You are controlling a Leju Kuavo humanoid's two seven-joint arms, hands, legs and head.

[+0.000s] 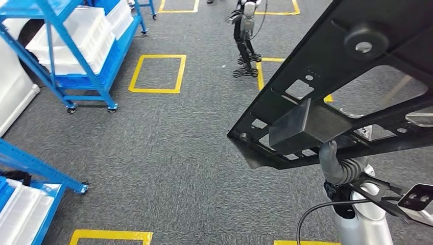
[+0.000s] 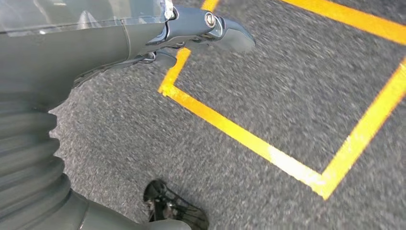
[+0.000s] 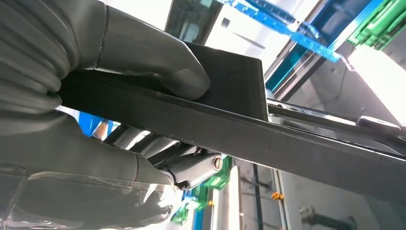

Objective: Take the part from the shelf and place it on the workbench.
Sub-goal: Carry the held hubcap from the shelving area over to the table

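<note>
**benchwatcher:** Up on the right side of the head view, the part (image 1: 357, 76) is a big flat black frame full of cutouts, carried tilted in the air over the grey carpet (image 1: 168, 148). The right robot hand (image 1: 334, 163) has it from underneath, and the silver arm comes up below that. From the right wrist view, the right robot hand's thumb (image 3: 158, 62) presses on one face of a dark block on the part while the fingers (image 3: 191, 167) sit under the bar, so it's clamped in there properly.

**kuavo_fan:** What about the left robot hand?

**benchwatcher:** The left robot hand (image 2: 191, 33) hangs over the carpet with nothing in it. Fingers look curled in a bit, but I honestly can't tell how far apart they are. There's a yellow tape square (image 2: 287, 158) on the floor under it.

**kuavo_fan:** Anything else around?

**benchwatcher:** A blue shelf trolley (image 1: 76, 46) with white bins (image 1: 76, 35) sits at the far left, with another blue shelf (image 1: 30, 178) nearer. A yellow floor square (image 1: 157, 74) is just beside the trolley, and another robot (image 1: 246, 41) stands farther back.
</note>
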